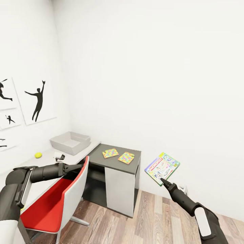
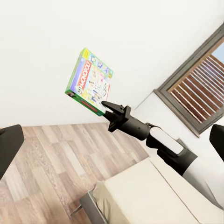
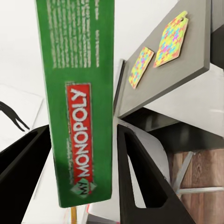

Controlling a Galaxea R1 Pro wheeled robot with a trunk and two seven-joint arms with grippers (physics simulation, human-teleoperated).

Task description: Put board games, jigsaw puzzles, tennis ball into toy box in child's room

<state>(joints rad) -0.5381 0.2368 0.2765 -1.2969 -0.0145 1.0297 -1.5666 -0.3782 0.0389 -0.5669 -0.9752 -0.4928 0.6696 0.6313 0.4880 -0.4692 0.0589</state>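
The right claw (image 1: 165, 182) is closed on the green-edged board game (image 1: 162, 168), holding it in the air beside the dark cabinet (image 1: 117, 162); I cannot tell if the left claw (image 1: 80, 166) is open.

Right tool (image 1: 165, 182) raised, clamped (fingers pinching); left tool (image 1: 78, 166) extended forward.

White walls (image 1: 152, 67) meet in a corner, and black silhouette pictures (image 1: 38, 101) hang on the left one. A red-and-white chair (image 1: 57, 200) sits pushed against the pale desk (image 1: 79, 153), which joins a lower dark grey cabinet (image 1: 115, 176), all over a wood plank floor (image 1: 152, 220). A dark-framed window with slatted blinds (image 2: 198, 88) shows beyond the beige bed (image 2: 154, 196).
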